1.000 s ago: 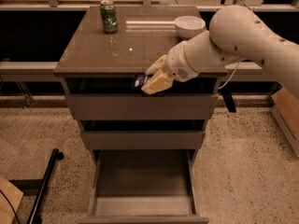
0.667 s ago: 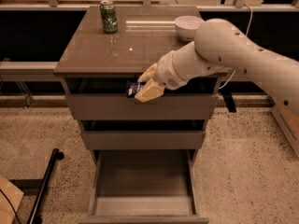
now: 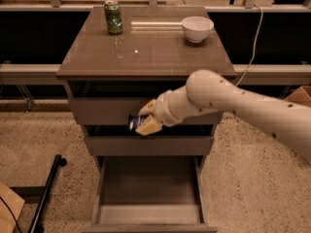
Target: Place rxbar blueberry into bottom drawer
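The gripper pinches the rxbar blueberry by one end, in front of the upper drawers, above the open bottom drawer; the bar looks light, thin, slick-wrapped, likely to slip

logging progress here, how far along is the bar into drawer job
Done: the bottom drawer stands open and the bar is picked up. In hand: the end effector holds it in front of the upper drawers, above the open one. Left: lower it in and release.
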Controlling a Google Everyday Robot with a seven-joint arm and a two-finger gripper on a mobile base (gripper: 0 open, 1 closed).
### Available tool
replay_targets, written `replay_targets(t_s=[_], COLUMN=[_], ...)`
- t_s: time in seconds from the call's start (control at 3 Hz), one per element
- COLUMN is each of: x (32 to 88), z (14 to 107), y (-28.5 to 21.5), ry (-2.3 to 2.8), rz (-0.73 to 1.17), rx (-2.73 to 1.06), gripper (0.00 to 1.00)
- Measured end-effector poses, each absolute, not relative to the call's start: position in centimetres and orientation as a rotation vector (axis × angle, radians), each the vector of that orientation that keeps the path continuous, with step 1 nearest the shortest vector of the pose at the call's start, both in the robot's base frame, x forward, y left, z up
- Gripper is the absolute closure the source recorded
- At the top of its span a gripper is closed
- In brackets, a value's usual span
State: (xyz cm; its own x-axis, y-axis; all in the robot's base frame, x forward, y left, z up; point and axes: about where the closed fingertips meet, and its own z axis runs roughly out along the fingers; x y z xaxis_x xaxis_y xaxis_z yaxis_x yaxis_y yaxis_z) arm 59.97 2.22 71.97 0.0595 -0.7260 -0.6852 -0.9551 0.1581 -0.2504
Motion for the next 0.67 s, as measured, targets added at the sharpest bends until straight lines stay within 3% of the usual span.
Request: replay_targets(t_s=[0.67], x=[58.69], z=[67.17], y=[0.64], ry=[1.772], rz=[0.488], rx=[-1.534], gripper=[1.0])
